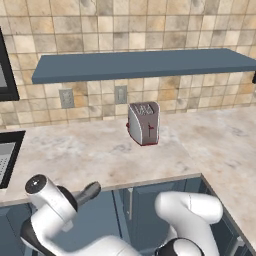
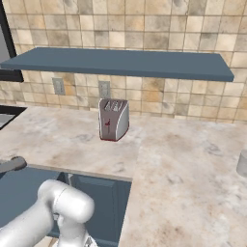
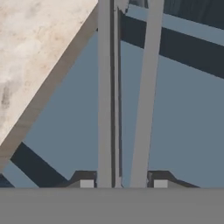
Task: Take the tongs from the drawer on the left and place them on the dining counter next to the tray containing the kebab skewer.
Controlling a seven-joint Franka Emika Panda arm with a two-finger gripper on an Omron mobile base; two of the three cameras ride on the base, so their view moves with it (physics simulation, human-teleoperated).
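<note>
The arm is folded low in front of the blue cabinets, its hand above the counter [image 1: 100, 150] edge. In the hand view, the gripper [image 3: 123, 183] clamps narrowly on the tongs [image 3: 105, 96], whose two arms run away from the fingertips [image 3: 86, 183].

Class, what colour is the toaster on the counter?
Silver with a red base, clearest in the left base view: toaster.

Both base views look forward and down, sharing the silver boxy toaster [image 1: 144, 123] [image 2: 114, 119]; the hand view looks closely, seemingly downward, along grey metal tongs [image 3: 124, 96].
</note>
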